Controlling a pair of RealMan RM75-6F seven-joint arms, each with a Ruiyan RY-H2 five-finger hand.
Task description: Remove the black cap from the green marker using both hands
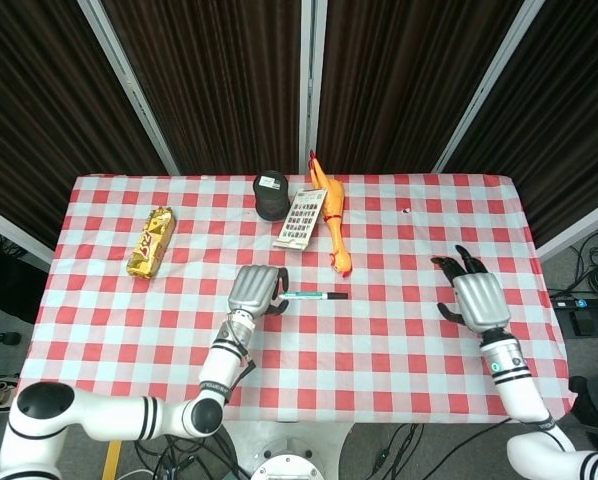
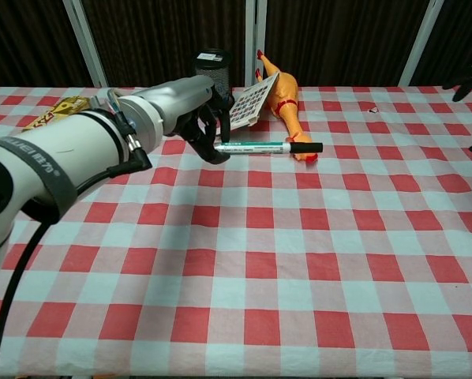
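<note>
My left hand (image 1: 256, 289) (image 2: 185, 110) grips the green marker (image 1: 309, 295) (image 2: 256, 147) by its left end and holds it level above the table. The marker's black cap (image 1: 337, 296) (image 2: 305, 148) points to the right and is still on. My right hand (image 1: 474, 298) is open, fingers spread, over the right part of the table, well apart from the marker. In the chest view only its dark fingertips (image 2: 466, 83) show at the right edge.
A yellow rubber chicken (image 1: 331, 216) (image 2: 287, 110) and a tilted card (image 1: 299, 220) (image 2: 248, 103) lie behind the marker, beside a black mesh cup (image 1: 271, 195) (image 2: 211, 82). A gold snack packet (image 1: 150, 242) (image 2: 50, 114) lies at the left on the red checked tablecloth (image 1: 399, 250).
</note>
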